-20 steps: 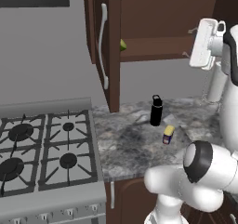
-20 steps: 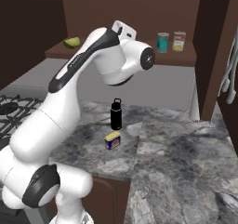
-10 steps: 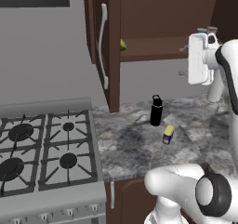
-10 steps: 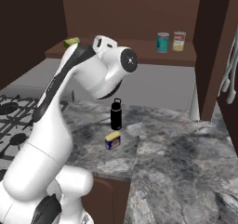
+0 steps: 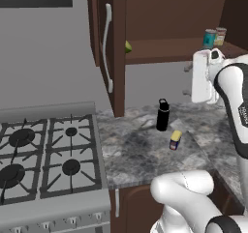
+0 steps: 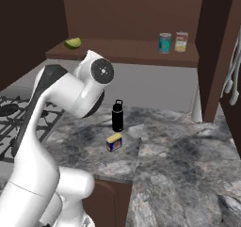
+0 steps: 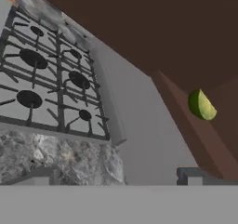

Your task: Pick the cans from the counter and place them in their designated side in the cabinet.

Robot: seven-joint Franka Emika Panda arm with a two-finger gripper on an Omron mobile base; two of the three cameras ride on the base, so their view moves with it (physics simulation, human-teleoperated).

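Arm raised beside the cabinet point(image 5: 160, 14) shelf; gripper point(image 7: 118, 175) fingers wide apart, apparently empty. Lime wedge point(image 7: 201, 104) and stove point(image 7: 42, 79) ahead.

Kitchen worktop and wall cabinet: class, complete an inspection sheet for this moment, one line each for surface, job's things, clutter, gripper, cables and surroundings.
Surface: marbled counter, mostly bare.
Job's things: teal can stands on the cabinet shelf, at its right end; dark blue can with yellow top lies on the counter.
Clutter: black bottle upright behind the blue can, apart from it; pale labelled can beside the teal one; lime wedge at the shelf's left end.
Gripper: gripper open, holding nothing, raised above the counter.
Cables: nothing seen.
Surroundings: gas stove left of the counter; cabinet door open.
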